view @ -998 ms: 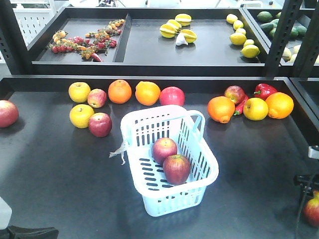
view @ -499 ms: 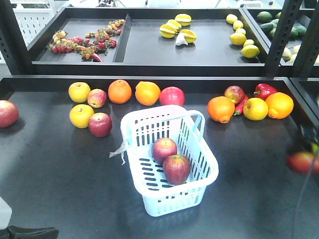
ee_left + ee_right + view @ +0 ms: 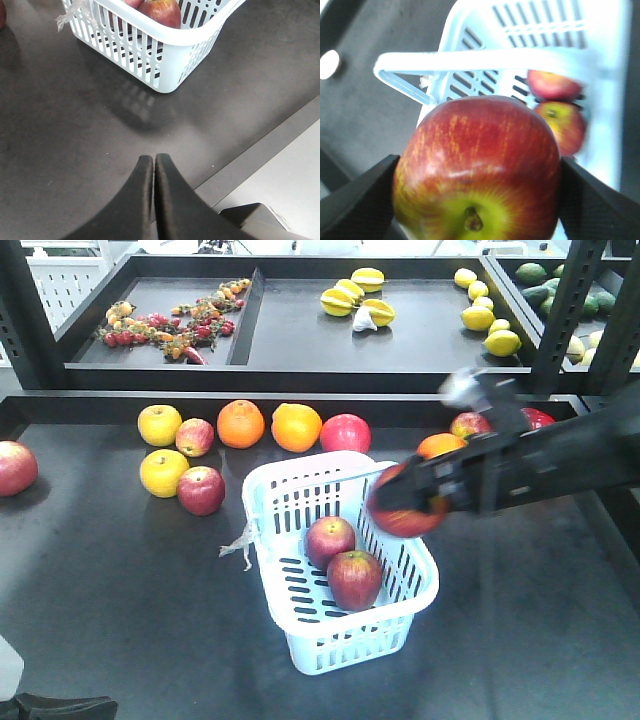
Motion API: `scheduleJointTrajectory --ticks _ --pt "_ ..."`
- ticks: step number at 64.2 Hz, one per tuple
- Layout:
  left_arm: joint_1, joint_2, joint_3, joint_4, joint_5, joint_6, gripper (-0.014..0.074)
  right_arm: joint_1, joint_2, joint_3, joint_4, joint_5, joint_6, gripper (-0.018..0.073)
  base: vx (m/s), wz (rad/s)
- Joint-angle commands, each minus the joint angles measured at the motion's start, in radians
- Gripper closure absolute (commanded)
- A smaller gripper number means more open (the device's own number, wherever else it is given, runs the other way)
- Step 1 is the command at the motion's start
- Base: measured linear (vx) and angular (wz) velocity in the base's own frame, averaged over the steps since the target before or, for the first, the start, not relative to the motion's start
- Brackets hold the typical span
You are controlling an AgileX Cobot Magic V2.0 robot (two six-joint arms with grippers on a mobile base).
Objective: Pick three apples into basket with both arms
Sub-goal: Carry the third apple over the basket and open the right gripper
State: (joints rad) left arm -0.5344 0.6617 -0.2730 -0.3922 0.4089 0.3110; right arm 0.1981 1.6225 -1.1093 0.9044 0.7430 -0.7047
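The pale blue-white basket [image 3: 300, 625] stands mid-table with two apples [image 3: 330, 540] [image 3: 354, 578] lying in it. My right gripper [image 3: 405, 502] reaches in from the right, shut on a third red-and-yellow apple [image 3: 400, 515] that hangs blurred over the basket's right rim. In the right wrist view this apple [image 3: 480, 155] fills the space between the black fingers [image 3: 365, 200], above the basket's handle [image 3: 470, 60] and the two apples inside [image 3: 554, 84] [image 3: 565, 125]. My left gripper [image 3: 152, 158] is shut and empty, low over the table in front of the basket [image 3: 150, 55].
Loose fruit lies behind the basket: yellow fruits [image 3: 163, 472], oranges [image 3: 240, 423], more apples [image 3: 201, 490] [image 3: 345, 432]. Another fruit group and a red pepper [image 3: 535, 420] sit behind the right arm. An apple [image 3: 15, 468] lies far left. An upper shelf and black posts [image 3: 560, 310] stand behind.
The right arm has swung in from the right edge, carrying the apple up and left until it is over the basket's right rim. The basket and its two apples have not moved.
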Motion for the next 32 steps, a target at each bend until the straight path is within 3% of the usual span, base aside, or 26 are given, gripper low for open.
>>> scheduleJointTrajectory --ticks 1,10,17,32 --pt "-0.002 -0.001 -0.023 -0.019 -0.051 -0.010 0.0604 0.057 0.021 -0.024 0.046 -0.112 -0.021 0.0461 0.00 0.00" --pt "-0.002 -0.001 -0.023 -0.019 -0.051 -0.010 0.0604 0.084 0.098 -0.024 0.046 -0.188 -0.064 0.0444 0.00 0.00" --pt "-0.002 -0.001 -0.023 -0.019 -0.050 -0.010 0.0604 0.082 0.129 -0.024 0.046 -0.194 -0.121 0.0374 0.00 0.00" --pt "-0.002 -0.001 -0.023 -0.019 -0.050 -0.010 0.0604 0.082 0.136 -0.024 0.047 -0.194 -0.146 0.0028 0.00 0.00"
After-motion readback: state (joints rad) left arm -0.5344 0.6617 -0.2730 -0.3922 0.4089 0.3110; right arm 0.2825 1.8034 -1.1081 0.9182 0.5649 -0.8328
